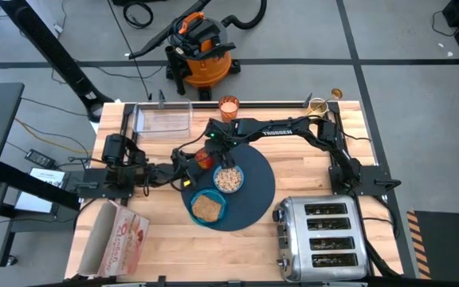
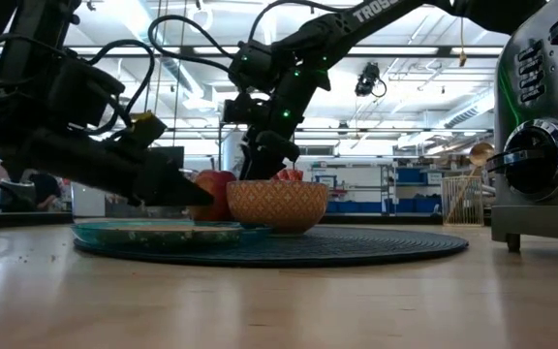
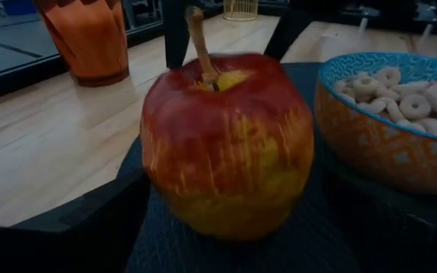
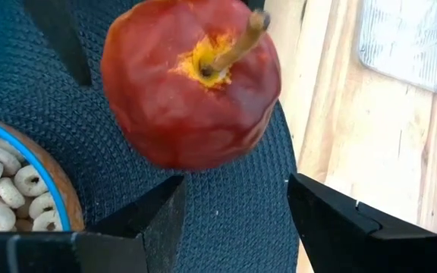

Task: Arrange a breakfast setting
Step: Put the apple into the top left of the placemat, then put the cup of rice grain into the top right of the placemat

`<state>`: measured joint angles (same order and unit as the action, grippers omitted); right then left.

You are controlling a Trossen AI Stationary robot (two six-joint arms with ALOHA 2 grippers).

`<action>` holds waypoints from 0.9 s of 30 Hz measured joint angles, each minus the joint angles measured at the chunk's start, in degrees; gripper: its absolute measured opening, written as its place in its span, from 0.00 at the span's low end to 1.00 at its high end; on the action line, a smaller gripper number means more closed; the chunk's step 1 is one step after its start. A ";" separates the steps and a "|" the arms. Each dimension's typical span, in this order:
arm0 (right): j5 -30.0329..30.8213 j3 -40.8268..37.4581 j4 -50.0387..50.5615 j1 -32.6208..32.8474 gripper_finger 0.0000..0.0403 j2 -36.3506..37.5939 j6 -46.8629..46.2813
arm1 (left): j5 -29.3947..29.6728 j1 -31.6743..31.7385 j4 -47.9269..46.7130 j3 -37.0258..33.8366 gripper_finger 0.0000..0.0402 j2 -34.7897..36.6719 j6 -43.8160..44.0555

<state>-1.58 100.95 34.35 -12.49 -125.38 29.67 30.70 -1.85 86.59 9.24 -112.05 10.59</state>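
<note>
We see the apple (image 3: 226,144) on the mat (image 1: 253,195) beside bowl (image 1: 229,178) and toast plate (image 1: 207,208); left gripper (image 1: 188,163) and right gripper (image 1: 208,142) both spread, unclamped. Cup (image 1: 228,107) remains off the mat.

a light wooden table (image 1: 317,171) carries a round dark mat (image 1: 253,195) near its middle. right of the mat stands a chrome toaster (image 1: 321,239); left of it lies a pink cereal box (image 1: 118,237). beyond the mat stand an orange cup (image 1: 229,108) and a clear tray (image 1: 163,119).
</note>
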 joint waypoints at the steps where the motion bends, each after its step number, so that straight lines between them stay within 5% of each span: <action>1: 0.00 0.00 0.20 0.00 0.59 0.00 0.02 | -0.02 -0.02 0.02 -0.40 0.99 0.00 0.08; 8: 0.00 0.00 1.66 0.00 0.59 0.00 0.06 | 3.26 0.00 2.70 -4.16 0.99 0.04 1.60; 18: 1.97 0.40 3.51 0.01 0.59 1.32 1.00 | 0.43 -1.32 3.47 -6.21 0.99 1.27 5.39; 27: 7.85 9.50 14.41 -3.01 0.59 9.11 2.04 | 0.30 -7.15 3.21 -8.91 0.99 6.23 11.76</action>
<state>6.26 110.44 48.76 -15.50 -116.27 31.72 30.99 -9.00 89.79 0.33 -105.82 22.35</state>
